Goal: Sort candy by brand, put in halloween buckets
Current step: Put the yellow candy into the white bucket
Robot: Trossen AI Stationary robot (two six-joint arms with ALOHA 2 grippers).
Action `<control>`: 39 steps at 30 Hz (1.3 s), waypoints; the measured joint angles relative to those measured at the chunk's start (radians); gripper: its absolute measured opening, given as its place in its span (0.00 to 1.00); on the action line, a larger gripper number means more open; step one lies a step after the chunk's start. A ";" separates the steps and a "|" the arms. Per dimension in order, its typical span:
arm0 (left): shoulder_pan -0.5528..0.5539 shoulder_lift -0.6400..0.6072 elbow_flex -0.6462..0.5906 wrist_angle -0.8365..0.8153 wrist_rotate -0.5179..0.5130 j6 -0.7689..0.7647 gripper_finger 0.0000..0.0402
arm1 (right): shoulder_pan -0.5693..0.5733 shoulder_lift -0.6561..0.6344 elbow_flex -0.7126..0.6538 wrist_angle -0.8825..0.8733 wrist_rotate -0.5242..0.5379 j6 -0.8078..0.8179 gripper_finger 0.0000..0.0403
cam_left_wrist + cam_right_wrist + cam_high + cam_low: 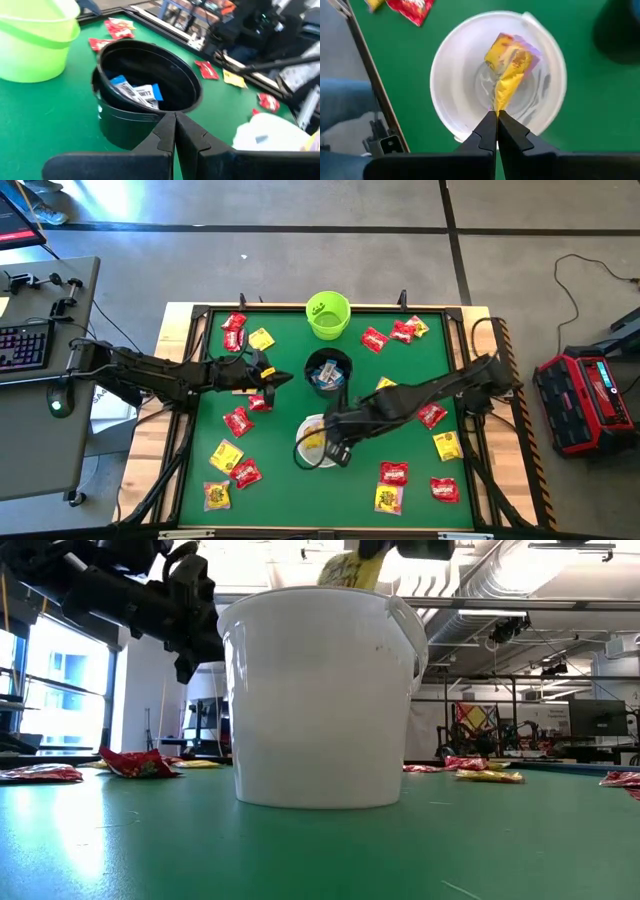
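Three buckets stand in a row down the middle of the green mat: a lime green bucket [328,315] at the far side, a black bucket [327,370] holding blue-and-white candy [135,92], and a white bucket [312,442] nearest. My right gripper [498,116] hangs over the white bucket [497,80], shut on a yellow candy packet [510,62]. My left gripper [175,120] is shut and empty, just left of the black bucket [150,90]. Red and yellow candy lies flat all over the mat. My right gripper pinches one narrow end of the yellow packet [499,102] between its two fingertips, coming from above and pointing steeply down. The packet hangs below the fingers over the white bucket's opening, lifted clear, its lower end [345,572] about level with the rim.
Loose packets lie left of the buckets [237,421] [225,455], at the far corners [234,330] [400,332], and at the near right [394,472] [447,445]. A raised dark frame [190,430] borders the mat. A desk with a keyboard [25,345] stands left of the table.
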State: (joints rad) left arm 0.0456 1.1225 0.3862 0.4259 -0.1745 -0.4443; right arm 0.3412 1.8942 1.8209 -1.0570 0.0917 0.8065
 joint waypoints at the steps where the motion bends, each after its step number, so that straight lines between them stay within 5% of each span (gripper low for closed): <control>1: 0.000 0.000 0.000 0.000 0.014 0.011 0.00 | -0.001 0.021 0.010 -0.002 -0.004 -0.003 0.00; 16: 0.000 0.000 0.000 -0.001 0.057 0.054 0.00 | -0.040 0.148 0.011 0.009 -0.106 -0.046 0.01; 27: -0.003 0.000 0.000 -0.001 0.007 0.055 0.00 | -0.071 0.148 0.081 -0.054 -0.137 -0.228 0.26; 34: -0.003 0.000 0.000 -0.001 -0.028 0.065 0.00 | -0.116 0.126 0.229 -0.266 -0.014 -0.388 0.03; 39: -0.003 0.000 0.001 -0.001 -0.039 0.081 0.00 | -0.166 0.043 0.158 -0.240 0.058 -0.422 0.02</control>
State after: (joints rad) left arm 0.0429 1.1225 0.3870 0.4247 -0.2131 -0.3630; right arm 0.1752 1.9369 1.9793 -1.2971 0.1497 0.3841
